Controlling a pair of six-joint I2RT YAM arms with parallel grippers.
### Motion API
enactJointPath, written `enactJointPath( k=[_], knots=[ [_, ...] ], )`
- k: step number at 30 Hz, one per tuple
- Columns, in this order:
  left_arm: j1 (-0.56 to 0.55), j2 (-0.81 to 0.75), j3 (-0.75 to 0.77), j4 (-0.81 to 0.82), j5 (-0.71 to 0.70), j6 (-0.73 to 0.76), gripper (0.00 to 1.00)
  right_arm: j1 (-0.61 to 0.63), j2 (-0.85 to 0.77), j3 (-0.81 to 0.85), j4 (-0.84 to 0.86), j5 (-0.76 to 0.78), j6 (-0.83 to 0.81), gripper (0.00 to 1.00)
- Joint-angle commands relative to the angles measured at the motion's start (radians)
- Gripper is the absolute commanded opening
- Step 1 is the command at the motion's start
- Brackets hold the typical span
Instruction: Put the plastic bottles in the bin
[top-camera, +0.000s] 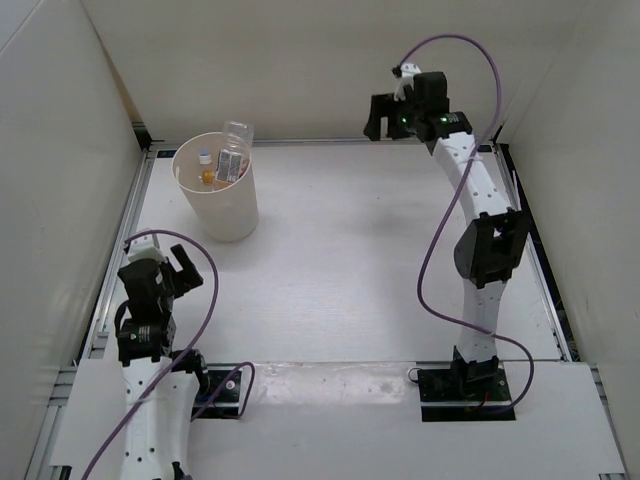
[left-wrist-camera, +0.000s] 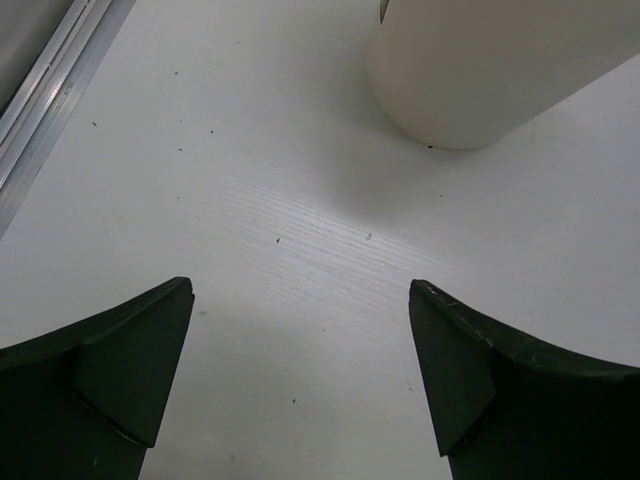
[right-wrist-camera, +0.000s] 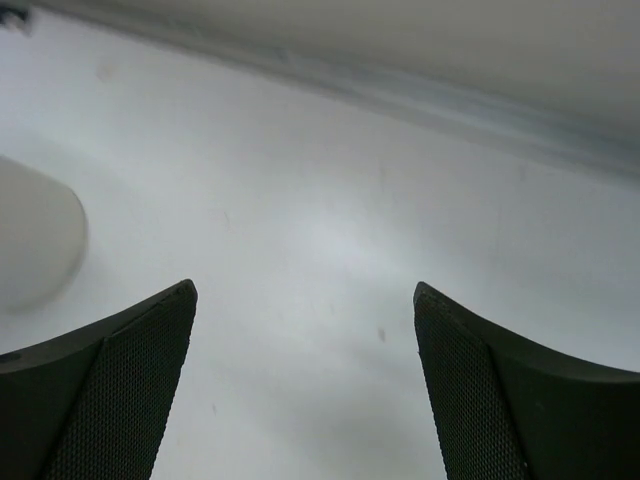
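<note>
Left wrist view: the left hand (left-wrist-camera: 300, 290) gapes wide and empty, the bin (left-wrist-camera: 480, 70) ahead-right of it holds the bottles (top-camera: 228, 158), and the right hand (right-wrist-camera: 305, 290) is wide too.

- One bin (top-camera: 232, 215), cream-white, round.
- Three plastic bottles (top-camera: 230, 160) inside it: one clear bottle (top-camera: 238, 135) poking above the rim, one white-capped bottle (top-camera: 205, 157), one orange bottle (top-camera: 208, 177).
- Two arms: left arm (top-camera: 150, 420) and right arm (top-camera: 470, 170).
- Two grippers: left gripper (top-camera: 180, 268) and right gripper (top-camera: 382, 117), two dark fingers apiece, four in all.
- Two purple cables: left cable (top-camera: 213, 290) and right cable (top-camera: 421, 275), one per arm.
- One white counter (top-camera: 350, 270) under everything.
</note>
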Motion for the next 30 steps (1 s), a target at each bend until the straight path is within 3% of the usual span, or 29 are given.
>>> enactJointPath(
  k=[1,2,6,12,15,24,30],
  knots=[
    [0.003,0.073,0.057,0.109,-0.016,-0.002,0.99,-0.059,-0.060,-0.033,-0.386,-0.037,-0.012,0.90],
    [0.004,0.105,0.075,0.112,-0.052,-0.090,0.99,-0.088,-0.053,-0.039,-0.429,-0.066,-0.041,0.90],
    [0.004,0.214,0.146,0.112,0.007,-0.103,0.99,-0.151,-0.033,-0.073,-0.720,-0.069,-0.137,0.90],
    [0.003,0.338,0.192,0.075,0.058,-0.080,0.99,-0.252,-0.149,-0.303,-0.749,-0.178,-0.259,0.90],
    [0.004,0.361,0.175,0.097,0.072,-0.078,0.99,-0.276,-0.181,-0.358,-0.733,-0.133,-0.254,0.90],
    [0.001,0.398,0.052,0.369,0.159,-0.127,0.99,-0.375,-0.313,-0.501,-0.677,-0.063,-0.220,0.90],
    [0.004,0.508,0.068,0.436,0.162,-0.086,0.99,-0.422,-0.396,-0.656,-0.588,-0.051,-0.200,0.90]
  ],
)
